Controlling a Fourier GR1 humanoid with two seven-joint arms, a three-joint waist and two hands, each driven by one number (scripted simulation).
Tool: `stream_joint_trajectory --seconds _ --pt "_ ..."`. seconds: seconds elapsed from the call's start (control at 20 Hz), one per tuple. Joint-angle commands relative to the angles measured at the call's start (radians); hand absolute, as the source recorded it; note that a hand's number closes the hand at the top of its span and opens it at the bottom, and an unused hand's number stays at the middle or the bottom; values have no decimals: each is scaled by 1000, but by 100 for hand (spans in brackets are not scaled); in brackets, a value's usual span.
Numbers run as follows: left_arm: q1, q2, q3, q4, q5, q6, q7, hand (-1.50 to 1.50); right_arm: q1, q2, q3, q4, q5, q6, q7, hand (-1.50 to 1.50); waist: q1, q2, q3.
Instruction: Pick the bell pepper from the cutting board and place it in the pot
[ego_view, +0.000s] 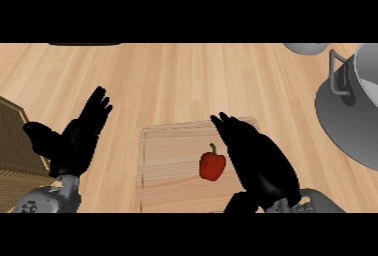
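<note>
Right hand (262, 165), fingers close together, is just right of the red pepper (212, 166). The pepper lies on the board (166, 165) by the worktop's (184, 80) near edge. Pot (347, 120) stands at the right edge. Left hand (74, 142) rests open near the left edge.

The single view is from the robot's head and looks steeply down on the wooden counter (184, 75), whose top fills the whole frame. The camera faces forward, away from the body. Both forearms come in from the lower edge, with the left hand (77, 140) at the left side and the right hand (258, 160) at the right side, so the view is not mirrored. The camera stands rather near. The cutting board (170, 170) lies in the lower middle, and the pot (367, 75) is cut by the right edge.
</note>
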Motion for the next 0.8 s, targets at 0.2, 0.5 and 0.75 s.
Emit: stream_joint_trajectory --seconds 0.2,0.5,0.75 --pt "7 -14 36 25 -6 -42 -35 0 23 108 26 -25 109 45 187 -150 -2 1 0" --pt "10 -26 34 13 -27 -40 -3 0 14 236 63 76 207 20 187 -150 2 1 0" --pt "-36 -43 32 2 -47 -7 48 0 -13 293 39 187 250 38 209 -150 0 2 0"
